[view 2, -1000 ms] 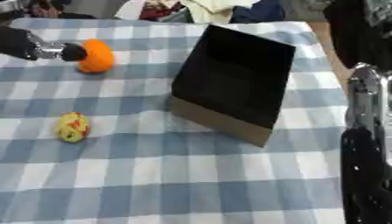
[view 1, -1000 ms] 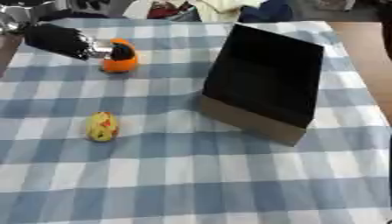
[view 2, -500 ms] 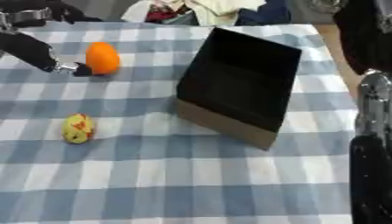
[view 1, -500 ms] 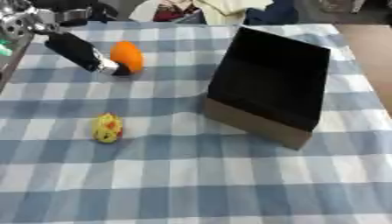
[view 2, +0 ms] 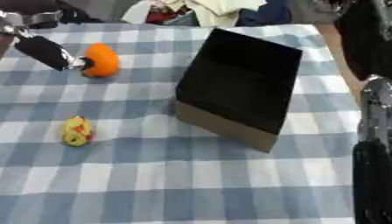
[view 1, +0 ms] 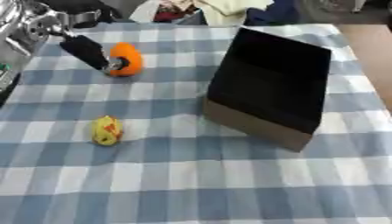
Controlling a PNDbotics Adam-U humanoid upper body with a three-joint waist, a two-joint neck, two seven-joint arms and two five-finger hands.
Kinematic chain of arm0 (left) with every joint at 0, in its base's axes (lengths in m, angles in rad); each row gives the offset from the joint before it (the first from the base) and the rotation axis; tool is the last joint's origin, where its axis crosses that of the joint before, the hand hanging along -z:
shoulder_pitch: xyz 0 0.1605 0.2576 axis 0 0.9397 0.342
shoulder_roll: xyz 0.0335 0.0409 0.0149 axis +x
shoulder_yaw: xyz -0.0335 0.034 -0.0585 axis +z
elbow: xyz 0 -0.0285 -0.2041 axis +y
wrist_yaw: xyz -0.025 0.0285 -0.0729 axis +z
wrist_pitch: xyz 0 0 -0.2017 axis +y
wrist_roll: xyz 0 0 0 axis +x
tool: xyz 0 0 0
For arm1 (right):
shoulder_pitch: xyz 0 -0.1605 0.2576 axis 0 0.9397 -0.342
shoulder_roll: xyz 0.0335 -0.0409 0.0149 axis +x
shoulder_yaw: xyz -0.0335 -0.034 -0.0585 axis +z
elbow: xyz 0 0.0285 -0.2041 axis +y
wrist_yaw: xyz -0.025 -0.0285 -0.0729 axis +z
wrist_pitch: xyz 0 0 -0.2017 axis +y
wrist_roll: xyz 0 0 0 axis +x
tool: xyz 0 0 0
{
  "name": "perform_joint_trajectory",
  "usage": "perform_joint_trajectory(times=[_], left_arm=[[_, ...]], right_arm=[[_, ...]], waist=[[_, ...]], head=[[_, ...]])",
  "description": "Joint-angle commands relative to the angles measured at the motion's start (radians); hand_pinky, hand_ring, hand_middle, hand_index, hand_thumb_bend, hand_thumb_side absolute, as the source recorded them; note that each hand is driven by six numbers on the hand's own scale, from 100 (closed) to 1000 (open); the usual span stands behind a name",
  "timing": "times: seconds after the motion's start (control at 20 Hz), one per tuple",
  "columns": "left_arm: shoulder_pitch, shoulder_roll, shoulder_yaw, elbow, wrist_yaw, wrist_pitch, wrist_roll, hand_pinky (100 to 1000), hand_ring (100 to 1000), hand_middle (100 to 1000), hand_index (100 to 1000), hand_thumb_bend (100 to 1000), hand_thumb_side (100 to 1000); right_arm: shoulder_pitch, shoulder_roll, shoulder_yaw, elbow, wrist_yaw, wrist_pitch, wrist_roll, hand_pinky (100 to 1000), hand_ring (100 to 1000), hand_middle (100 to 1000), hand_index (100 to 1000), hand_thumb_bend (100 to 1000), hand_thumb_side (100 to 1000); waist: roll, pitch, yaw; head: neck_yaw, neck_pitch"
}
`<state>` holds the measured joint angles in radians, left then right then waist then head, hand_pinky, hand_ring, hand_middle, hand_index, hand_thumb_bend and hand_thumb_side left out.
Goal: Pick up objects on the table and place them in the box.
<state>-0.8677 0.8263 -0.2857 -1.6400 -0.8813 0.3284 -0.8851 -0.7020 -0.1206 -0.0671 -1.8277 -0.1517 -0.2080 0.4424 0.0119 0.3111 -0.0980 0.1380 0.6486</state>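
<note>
Two things left: the orange (view 1: 125, 59) and the yellow toy (view 1: 106, 130) both lie outside the box, so by my reading nothing is placed yet.
Table (view 1: 191, 188): covered with a blue and white checked cloth; it carries everything named below.
Box (view 1: 269, 87): dark inside, brown outer wall, its opening tilted toward the camera; it stands right of centre and looks empty as far as its inside shows.
Right arm (view 2: 373, 153): only a black and silver length shows at the near right of the box; its hand is out of view.
Left hand (view 1: 85, 49): far left of the box, black, reaching down to the orange; one finger tip touches the orange's left side. Whether the fingers are clenched round it or merely against it I cannot tell.
Orange: well left of the box, toward the far side, resting on the table and touching the left hand.
Yellow toy: small, with red marks, lying alone to the near left of the box, well apart from hand and orange.
Progress: early; the orange seems to be the step in hand, then the toy.
Surroundings: a heap of cloth (view 1: 214, 8) lies beyond the box at the far edge.
In the way: nothing lies between the orange and the box; its raised near wall must be cleared.
</note>
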Motion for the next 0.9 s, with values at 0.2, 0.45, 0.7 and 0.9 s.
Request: perform_joint_trajectory(times=[0.2,0.45,0.7,0.9], left_arm=[[-0.029,0.007,0.011,0.033,-0.048,0.034,-0.022,850,894,870,1000,399,531],[-0.031,-0.001,0.013,0.074,-0.062,0.039,-0.022,854,896,872,1000,399,548],[-0.034,-0.007,0.016,0.097,-0.068,0.047,-0.022,845,895,867,1000,372,553],[-0.036,-0.02,0.019,0.119,-0.076,0.061,-0.013,827,883,851,989,341,551]], right_arm=[[-0.028,-0.024,-0.002,-0.001,-0.002,-0.003,0.007,977,867,749,877,100,754],[-0.037,-0.032,-0.003,0.005,-0.003,-0.005,0.008,979,868,747,876,100,760],[-0.042,-0.036,-0.003,0.01,-0.004,-0.007,0.01,980,869,746,876,100,764],[-0.052,-0.042,-0.005,0.016,-0.003,-0.009,0.011,981,869,746,876,100,767]], waist=[[0.005,-0.005,-0.005],[0.007,0.009,-0.01],[0.009,0.017,-0.014],[0.008,0.03,-0.02]], head=[[0.008,-0.021],[0.014,-0.03],[0.016,-0.036],[0.02,-0.043]])
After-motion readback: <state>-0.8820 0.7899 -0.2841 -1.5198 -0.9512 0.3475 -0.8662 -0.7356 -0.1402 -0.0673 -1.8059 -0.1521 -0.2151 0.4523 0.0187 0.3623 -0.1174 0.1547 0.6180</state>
